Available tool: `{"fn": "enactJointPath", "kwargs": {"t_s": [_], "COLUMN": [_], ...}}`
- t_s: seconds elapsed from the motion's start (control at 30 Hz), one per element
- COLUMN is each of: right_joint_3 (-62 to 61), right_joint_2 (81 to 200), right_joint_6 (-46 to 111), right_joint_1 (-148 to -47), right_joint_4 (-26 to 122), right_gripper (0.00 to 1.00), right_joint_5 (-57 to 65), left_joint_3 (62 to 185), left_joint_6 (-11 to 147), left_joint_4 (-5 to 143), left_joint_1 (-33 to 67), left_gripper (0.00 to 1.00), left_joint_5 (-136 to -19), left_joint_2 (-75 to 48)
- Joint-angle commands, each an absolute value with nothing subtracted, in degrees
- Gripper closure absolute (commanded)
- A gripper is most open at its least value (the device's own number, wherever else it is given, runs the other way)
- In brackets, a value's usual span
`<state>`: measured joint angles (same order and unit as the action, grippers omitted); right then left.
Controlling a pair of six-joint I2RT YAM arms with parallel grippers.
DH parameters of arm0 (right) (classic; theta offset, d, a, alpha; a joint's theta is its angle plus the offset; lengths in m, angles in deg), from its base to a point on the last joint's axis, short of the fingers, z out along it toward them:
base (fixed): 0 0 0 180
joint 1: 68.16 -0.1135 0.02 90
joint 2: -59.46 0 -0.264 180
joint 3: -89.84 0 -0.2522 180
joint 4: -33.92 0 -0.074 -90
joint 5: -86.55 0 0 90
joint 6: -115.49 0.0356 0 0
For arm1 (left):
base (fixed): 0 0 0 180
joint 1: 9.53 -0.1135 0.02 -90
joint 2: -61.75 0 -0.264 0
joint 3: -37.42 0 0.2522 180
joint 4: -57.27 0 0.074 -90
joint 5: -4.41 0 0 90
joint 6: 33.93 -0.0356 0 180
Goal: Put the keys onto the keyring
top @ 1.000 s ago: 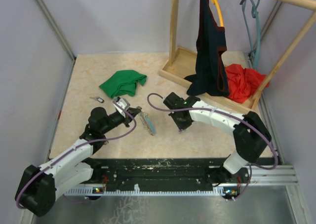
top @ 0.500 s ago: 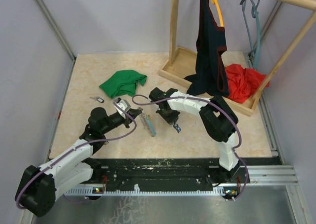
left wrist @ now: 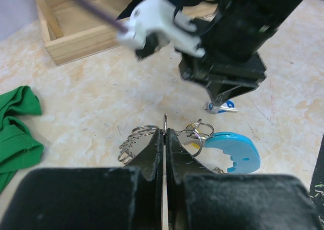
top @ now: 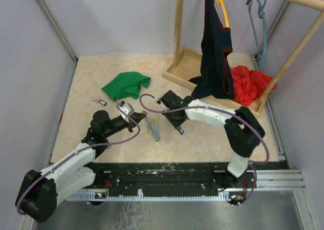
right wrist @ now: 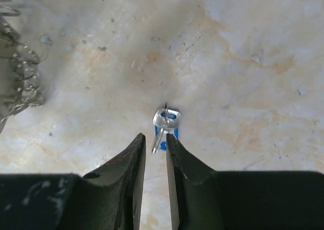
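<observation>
Pressed tight together, the fingers [left wrist: 152, 156] of the left gripper [left wrist: 165, 135] pinch a thin wire ring that stands on edge between their tips. That ring belongs to the keyring [left wrist: 195, 133], a bunch of split rings and beaded chain [left wrist: 127, 147] with a flat light-blue tag [left wrist: 232, 152], and the rest of it hangs in the air from the tips. From above, the keyring hangs over the middle of the table, between the two grippers. The right gripper [right wrist: 155, 138] points down at the table just to the right of the keyring. Its fingers [right wrist: 132, 161] are a narrow gap apart, not clamped on anything. A blue key [right wrist: 165, 122] with a silvery blade lies flat on the table right at that gap. Its head is just beyond the tips and its blade reaches in between them, but whether the fingers touch it I cannot tell. In the right wrist view the chain shows at the left edge, well apart from the key. A green cloth [top: 126, 84] lies crumpled farther back on the left, with a small dark object [top: 99, 102] near its front edge, too small to make out. A wooden rack [top: 178, 70] stands at the back right with a dark garment [top: 215, 52] hanging from it and a red cloth [top: 248, 83] heaped on its base.
</observation>
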<state>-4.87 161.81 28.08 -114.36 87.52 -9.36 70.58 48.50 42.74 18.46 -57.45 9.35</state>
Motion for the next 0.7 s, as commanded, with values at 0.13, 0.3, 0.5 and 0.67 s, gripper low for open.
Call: {"fn": "enactJointPath", "kwargs": {"t_s": [0.13,0.3,0.5,0.67], "right_joint_3": [-21.4,-31.0,-39.5,-42.6], "right_joint_2": [144.7,141.8,140.0,140.1], "right_joint_6": [29.5,31.0,32.2,32.5], "right_joint_1": [-113.6,-113.2,-113.1,-113.1], "right_joint_4": [63.8,50.2,37.3,32.5], "right_gripper": [0.76,0.76,0.76,0.77], "right_joint_5": [-8.3,-10.1,-12.5,-11.8], "left_joint_3": [69.7,69.5,69.4,69.4], "left_joint_6": [48.3,48.2,48.2,48.1], "left_joint_4": [39.4,39.1,38.5,38.4], "left_joint_1": [18.6,18.6,18.6,18.6], "left_gripper": [1.00,1.00,1.00,1.00], "left_joint_5": [-54.5,-54.0,-53.4,-53.1], "left_joint_2": [9.6,9.7,8.8,8.7]}}
